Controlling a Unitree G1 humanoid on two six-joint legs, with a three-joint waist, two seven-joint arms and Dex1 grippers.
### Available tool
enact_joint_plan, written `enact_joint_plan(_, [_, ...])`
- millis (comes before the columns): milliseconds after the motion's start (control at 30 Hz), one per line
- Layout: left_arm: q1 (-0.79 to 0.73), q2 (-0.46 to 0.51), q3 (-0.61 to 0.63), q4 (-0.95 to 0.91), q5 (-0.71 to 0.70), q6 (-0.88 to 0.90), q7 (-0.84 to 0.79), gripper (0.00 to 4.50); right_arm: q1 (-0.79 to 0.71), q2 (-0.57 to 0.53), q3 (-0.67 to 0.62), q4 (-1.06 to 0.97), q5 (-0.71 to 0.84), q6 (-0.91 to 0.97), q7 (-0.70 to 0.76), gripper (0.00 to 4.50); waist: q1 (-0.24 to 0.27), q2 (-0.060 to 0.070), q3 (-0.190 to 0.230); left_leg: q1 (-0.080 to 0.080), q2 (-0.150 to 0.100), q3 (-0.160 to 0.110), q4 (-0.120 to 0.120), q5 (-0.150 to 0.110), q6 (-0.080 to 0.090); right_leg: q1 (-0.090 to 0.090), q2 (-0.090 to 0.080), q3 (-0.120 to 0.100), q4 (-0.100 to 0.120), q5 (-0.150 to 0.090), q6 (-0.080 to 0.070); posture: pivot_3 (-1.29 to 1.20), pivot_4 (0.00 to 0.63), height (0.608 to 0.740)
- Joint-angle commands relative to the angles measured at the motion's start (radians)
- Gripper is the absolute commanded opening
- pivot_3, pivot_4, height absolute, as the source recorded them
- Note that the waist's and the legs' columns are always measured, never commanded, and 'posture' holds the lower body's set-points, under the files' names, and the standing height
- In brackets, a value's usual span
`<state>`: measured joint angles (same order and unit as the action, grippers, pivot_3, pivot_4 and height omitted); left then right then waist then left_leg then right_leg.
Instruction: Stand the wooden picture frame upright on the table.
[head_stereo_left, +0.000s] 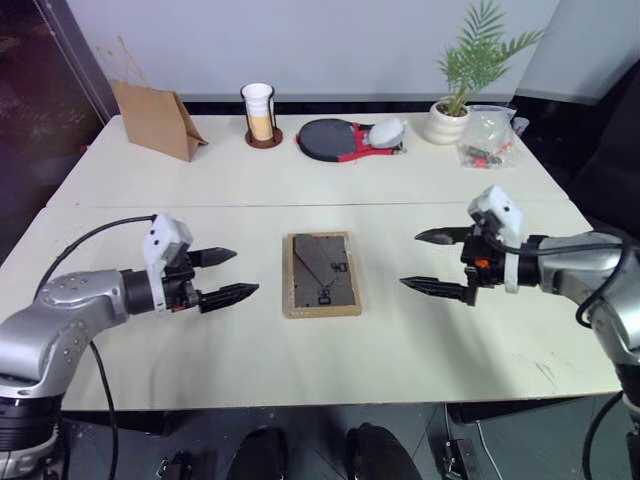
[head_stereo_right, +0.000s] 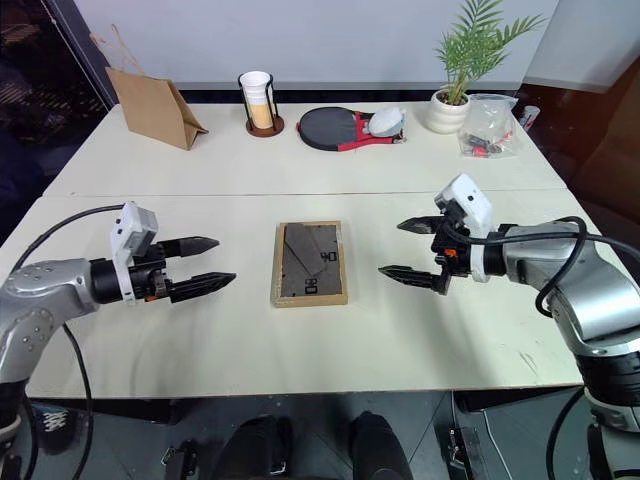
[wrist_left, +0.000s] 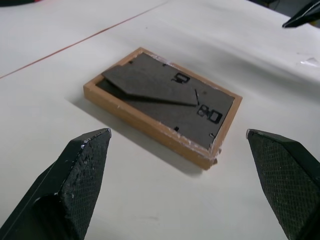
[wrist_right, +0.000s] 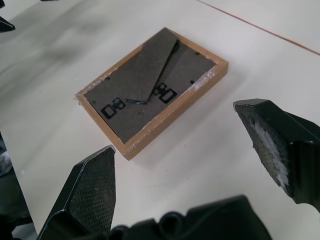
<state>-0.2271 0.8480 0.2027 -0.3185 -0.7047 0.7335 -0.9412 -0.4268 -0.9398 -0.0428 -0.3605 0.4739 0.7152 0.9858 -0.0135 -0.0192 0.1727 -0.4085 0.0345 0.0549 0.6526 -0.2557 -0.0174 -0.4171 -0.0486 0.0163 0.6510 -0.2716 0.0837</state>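
The left end effector (head_stereo_left: 222, 276) hovers above the table (head_stereo_left: 400, 350) with its two black fingers spread wide apart and nothing between them, pointing inward toward the middle of the table. The right end effector (head_stereo_left: 436, 262) mirrors it from the other side, its fingers likewise spread wide and empty, aimed back toward the left one. Between the two, apart from both, the wooden picture frame (head_stereo_left: 321, 273) lies flat and face down on the near half of the table, just in front of the seam that crosses the tabletop. Its dark grey back panel faces up, with the fold-out stand (wrist_left: 150, 85) lying folded against it. Along the far edge of the table, well away from the frame, stand a brown paper bag (head_stereo_left: 155, 118), a stack of cups in a holder (head_stereo_left: 260, 114), a table tennis paddle (head_stereo_left: 335, 140) with a pale object resting on it, a small potted plant (head_stereo_left: 455, 95) and a clear plastic bag (head_stereo_left: 488, 138) of small items.
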Motion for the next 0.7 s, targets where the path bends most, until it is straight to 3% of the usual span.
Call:
enact_joint_plan(33, [0.004,0.008,0.025,-0.006,-0.009,-0.007,-0.009,4.50,-0.016,0.010,-0.008,-0.024,-0.005,-0.006,-0.024,4.45,0.000,0.000,0.000,0.000,0.000,0.000,0.000,0.000,0.000,0.000,0.000,0.000,0.000,0.000,0.000,0.00,0.150,0.740])
enact_joint_plan(700, [-0.030,-0.027,-0.009,0.023,0.008,-0.030,-0.003,4.50,-0.024,0.026,0.007,-0.021,-0.003,-0.013,-0.056,4.45,0.001,0.000,0.000,0.000,0.000,0.000,0.000,0.000,0.000,0.000,0.000,0.000,0.000,0.000,0.000,0.00,0.150,0.740])
